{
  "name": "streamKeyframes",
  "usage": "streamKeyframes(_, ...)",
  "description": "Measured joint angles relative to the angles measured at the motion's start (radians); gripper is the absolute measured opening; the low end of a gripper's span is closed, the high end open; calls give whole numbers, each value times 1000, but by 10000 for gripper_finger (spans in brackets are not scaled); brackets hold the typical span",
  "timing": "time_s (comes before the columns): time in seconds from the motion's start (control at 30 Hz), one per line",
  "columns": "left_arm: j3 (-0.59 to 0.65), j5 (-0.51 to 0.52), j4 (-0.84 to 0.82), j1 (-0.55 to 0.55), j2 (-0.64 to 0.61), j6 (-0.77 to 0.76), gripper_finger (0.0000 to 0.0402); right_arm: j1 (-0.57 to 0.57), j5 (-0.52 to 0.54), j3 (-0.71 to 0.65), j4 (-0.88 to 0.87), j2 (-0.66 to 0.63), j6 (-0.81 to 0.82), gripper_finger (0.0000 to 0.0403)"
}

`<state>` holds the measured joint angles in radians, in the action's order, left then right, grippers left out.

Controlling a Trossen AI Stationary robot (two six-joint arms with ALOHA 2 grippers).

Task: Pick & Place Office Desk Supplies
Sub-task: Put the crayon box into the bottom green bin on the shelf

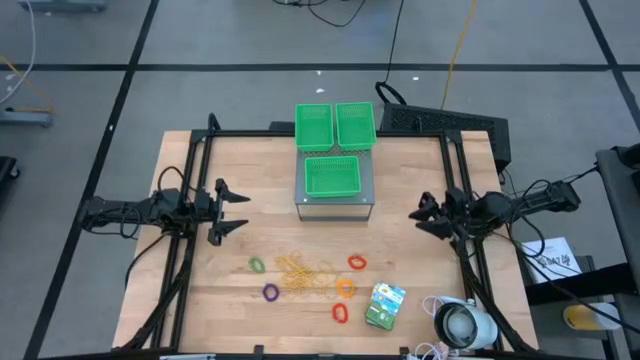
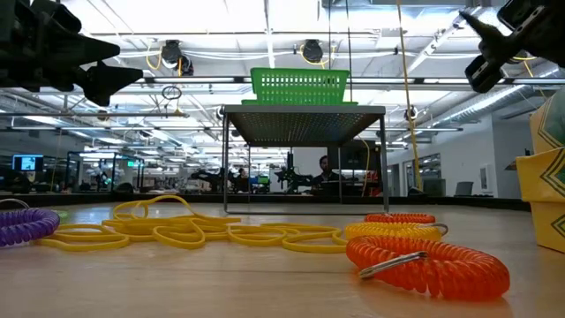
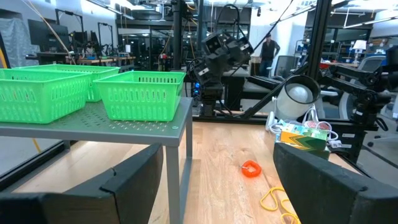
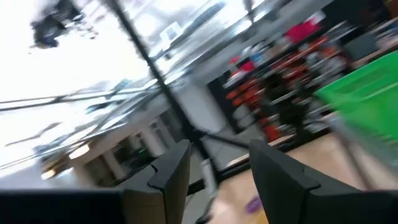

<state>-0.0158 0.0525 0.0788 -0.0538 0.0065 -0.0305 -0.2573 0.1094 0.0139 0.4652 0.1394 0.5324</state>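
The supplies lie on the near half of the wooden table. A tangle of yellow rubber bands [image 1: 305,275] sits in the middle. Around it are a green ring [image 1: 257,265], a purple ring [image 1: 270,292], a red ring [image 1: 357,262], an orange ring [image 1: 345,287] and another red ring [image 1: 340,312]. The green-white packet [image 1: 385,305] lies flat to their right. My left gripper [image 1: 238,210] hovers open above the table's left part. My right gripper [image 1: 422,215] hovers open at the right. Both are raised clear of the items.
Three green mesh bins [image 1: 332,177] sit on a grey metal stand [image 1: 335,208] at the table's far middle, between the two arms. A white round device with cables [image 1: 465,325] lies at the near right corner. People stand in the room beyond the table.
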Motion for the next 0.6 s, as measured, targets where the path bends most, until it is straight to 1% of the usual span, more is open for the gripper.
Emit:
streamKeyframes(0.1,0,0,0,0,0,0,310,0,49,0,-14,0,-95,155)
streamKeyframes(0.2,0,0,0,0,0,0,310,0,47,0,-22,1,-188,155)
streamKeyframes(0.27,0,0,0,0,0,0,310,0,46,0,-20,10,-196,155)
streamKeyframes(0.33,0,0,0,0,0,0,310,0,44,0,-6,30,-157,155)
streamKeyframes(0.4,0,0,0,0,0,0,310,0,35,0,48,66,-115,155)
streamKeyframes(0.5,0,0,0,0,0,0,310,-5,17,0,188,150,-100,163)
streamKeyframes(0.6,0,0,0,0,0,0,310,-19,19,6,357,252,-99,190)
